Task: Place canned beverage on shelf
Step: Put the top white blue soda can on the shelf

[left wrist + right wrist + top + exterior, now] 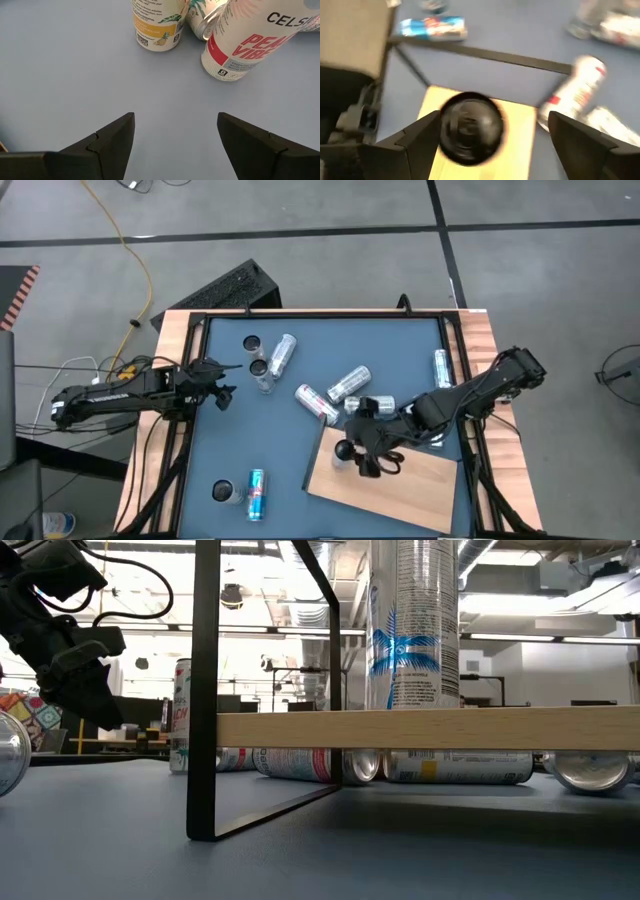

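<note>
Light-brown wood marks the shelf (400, 480), which we see standing on black legs at the near right part of the blue table (220, 450). On its left end stands the canned beverage (344, 450), upright, its dark top facing up; from table height we see the same tall can (415, 625) with a blue palm print resting on the board's edge (430, 730).

Our right end effector (368, 458) hovers directly above that end of the shelf. In its wrist view, the can's round top (470, 127) sits between the two dark fingers (412, 142), nearer one finger than the other, with a clear gap on the far side. The jaws stand wide apart and we see no grip on the can.

Our left end effector (222, 380) waits over the table's left side, fingers (110, 140) parted and holding nothing, with two upright cans (257, 358) just ahead of it.

Several more cans (335, 392) lie on their sides mid-table.
</note>
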You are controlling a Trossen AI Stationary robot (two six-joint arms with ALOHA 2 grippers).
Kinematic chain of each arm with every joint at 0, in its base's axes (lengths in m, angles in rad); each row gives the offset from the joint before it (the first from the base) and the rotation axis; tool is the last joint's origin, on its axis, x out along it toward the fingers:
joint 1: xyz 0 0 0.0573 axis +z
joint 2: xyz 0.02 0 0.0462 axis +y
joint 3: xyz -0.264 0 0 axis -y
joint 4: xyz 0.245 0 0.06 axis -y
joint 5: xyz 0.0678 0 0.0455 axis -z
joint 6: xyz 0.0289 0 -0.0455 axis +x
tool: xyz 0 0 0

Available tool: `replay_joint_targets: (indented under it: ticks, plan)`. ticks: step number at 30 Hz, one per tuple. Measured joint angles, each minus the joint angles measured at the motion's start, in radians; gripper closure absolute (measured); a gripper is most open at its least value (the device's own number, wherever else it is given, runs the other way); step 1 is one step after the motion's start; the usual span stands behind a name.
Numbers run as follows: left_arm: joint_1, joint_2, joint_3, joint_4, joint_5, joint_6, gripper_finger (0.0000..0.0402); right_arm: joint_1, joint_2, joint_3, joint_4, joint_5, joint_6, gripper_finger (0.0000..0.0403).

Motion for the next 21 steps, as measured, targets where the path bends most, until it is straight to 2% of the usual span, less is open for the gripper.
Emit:
replay_joint_targets:
  ticks: [6,11,16,18,21]
  plan:
    - [0.0,0.0,0.0,0.0,0.0,0.0,0.0132,0.09,0.001,0.009,-0.155,0.132,0.319,0.0055]
    - [0.0,0.0,0.0,0.0,0.0,0.0,0.0132,0.21,0.001,0.008,-0.15,0.275,0.541,0.0056]
    - [0.0,0.0,0.0,-0.001,0.0,0.0,0.0132,0.338,0.068,0.007,-0.131,0.536,0.631,0.0057]
    - [0.0,0.0,0.0,0.0,0.0,0.0,0.0132,0.348,0.11,0.007,-0.127,0.576,0.638,0.0057]
    - [0.0,0.0,0.0,0.0,0.0,0.0,0.0132,0.336,0.182,0.007,-0.123,0.576,0.638,0.0057]
